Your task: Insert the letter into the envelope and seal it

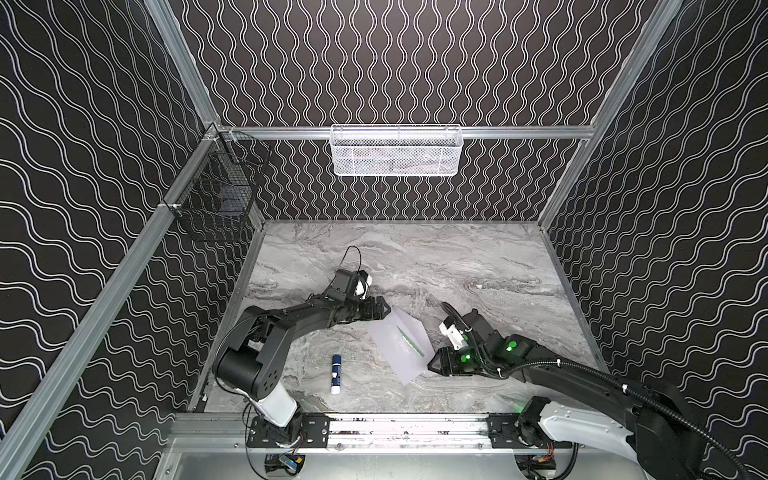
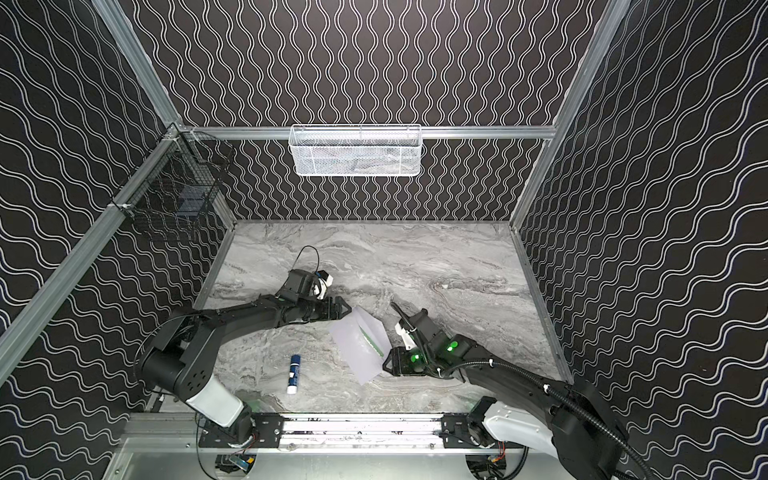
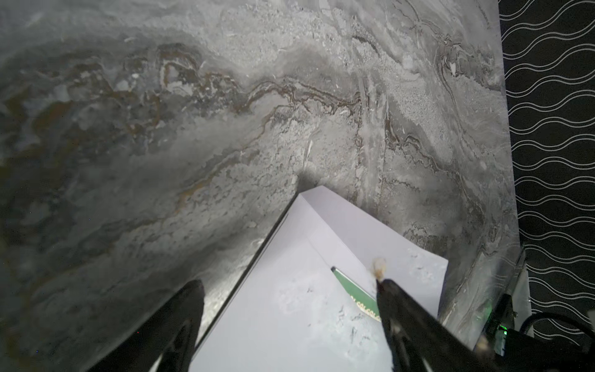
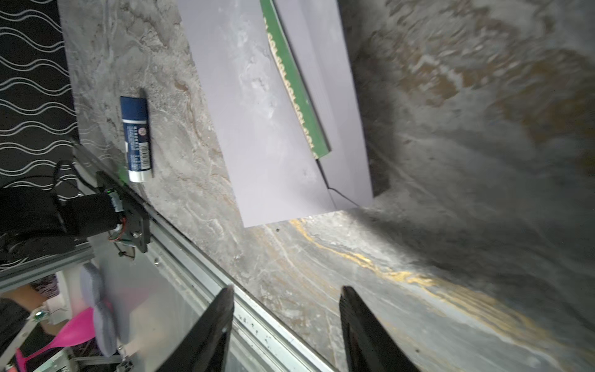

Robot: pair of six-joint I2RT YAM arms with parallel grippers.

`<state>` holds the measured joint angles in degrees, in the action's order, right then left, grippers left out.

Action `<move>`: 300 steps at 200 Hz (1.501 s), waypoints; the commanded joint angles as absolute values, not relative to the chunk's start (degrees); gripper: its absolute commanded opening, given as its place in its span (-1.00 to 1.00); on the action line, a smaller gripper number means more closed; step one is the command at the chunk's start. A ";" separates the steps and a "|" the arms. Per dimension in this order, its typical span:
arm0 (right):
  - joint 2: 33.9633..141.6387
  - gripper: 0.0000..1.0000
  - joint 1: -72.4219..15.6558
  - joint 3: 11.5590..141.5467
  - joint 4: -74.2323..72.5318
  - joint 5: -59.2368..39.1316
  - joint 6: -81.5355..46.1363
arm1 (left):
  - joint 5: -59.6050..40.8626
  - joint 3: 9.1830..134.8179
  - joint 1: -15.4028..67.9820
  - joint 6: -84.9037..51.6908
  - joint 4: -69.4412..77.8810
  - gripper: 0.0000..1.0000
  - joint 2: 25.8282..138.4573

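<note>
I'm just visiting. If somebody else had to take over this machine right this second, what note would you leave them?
Left gripper: open, over the envelope at its far corner.
Right gripper: open, empty, just short of its near edge.
Letter: tucked inside, only a green edge strip showing; flap not closed.
Glue stick: lying on the table, left of the envelope.
Done: letter inserted.
Left: probably glue, then close the flap.
</note>
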<state>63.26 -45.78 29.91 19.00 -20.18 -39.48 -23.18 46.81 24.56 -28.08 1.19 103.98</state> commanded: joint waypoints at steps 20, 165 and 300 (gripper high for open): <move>66.33 0.17 -46.56 27.92 8.71 -20.41 -44.47 | -24.69 46.31 24.77 -27.85 5.78 0.74 105.90; 79.71 0.17 -37.09 34.58 14.82 -13.81 -30.07 | -28.60 28.89 32.77 -37.36 12.89 0.72 95.64; 89.13 0.17 -33.26 44.51 15.82 -10.17 -18.55 | -28.71 25.06 38.06 -40.68 16.62 0.73 94.37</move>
